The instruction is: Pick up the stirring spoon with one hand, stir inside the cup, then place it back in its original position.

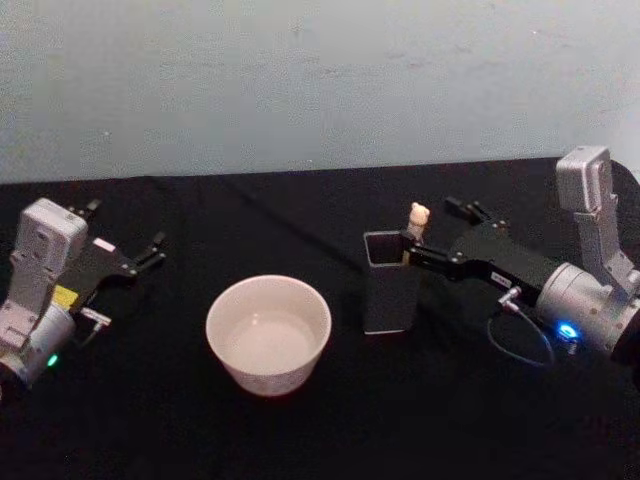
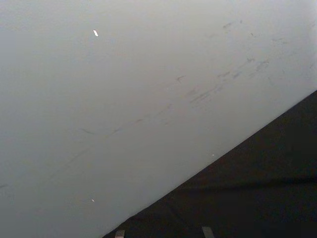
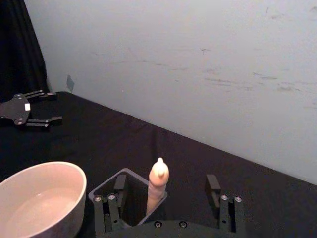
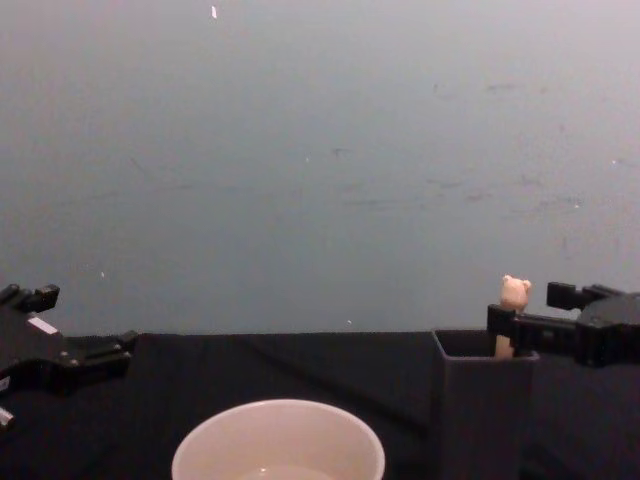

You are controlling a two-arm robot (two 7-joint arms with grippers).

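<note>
The stirring spoon (image 1: 418,216) stands upright in the dark grey square holder (image 1: 390,283), right of table centre. Only its beige handle and bear head (image 4: 514,292) stick out above the rim. My right gripper (image 1: 432,230) is open at the holder's top, one finger on each side of the handle (image 3: 158,181), with gaps to both. The cream-white cup (image 1: 268,335) sits left of the holder (image 3: 128,184) and shows a pale inside. At the table's left side my left gripper (image 1: 125,228) rests open, well away from the cup (image 4: 278,452).
A black cloth (image 1: 330,430) covers the table, and a pale wall (image 1: 320,80) rises right behind it. A blue cable (image 1: 520,340) loops under the right wrist. There is bare cloth in front of the cup and the holder.
</note>
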